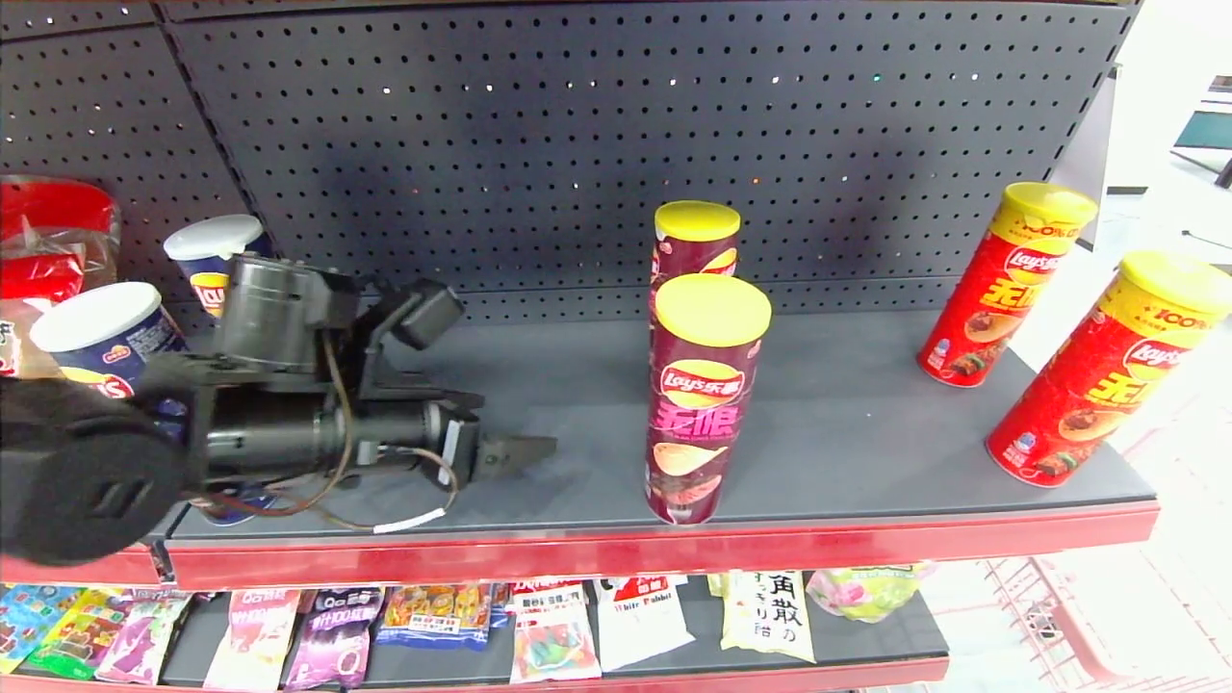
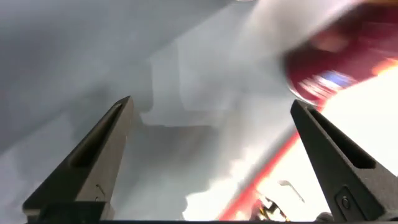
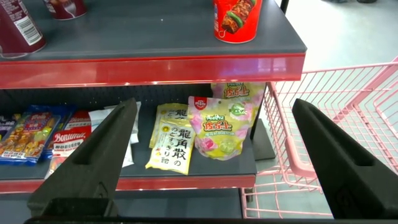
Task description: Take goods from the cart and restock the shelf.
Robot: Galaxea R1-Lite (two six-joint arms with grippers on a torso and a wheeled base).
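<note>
Holding the left gripper low over the grey shelf near two upright maroon chip cans, jaws apart, and the right gripper, jaws likewise spread, before the pink cart.

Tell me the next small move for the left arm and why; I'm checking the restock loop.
Probably draw the left tool straight back off the shelf. It is open and holds nothing, and the front maroon can stands upright near the shelf's front edge, apart from the tool, so nothing seems left to place here. The pink cart lies to the robot's right.
</note>
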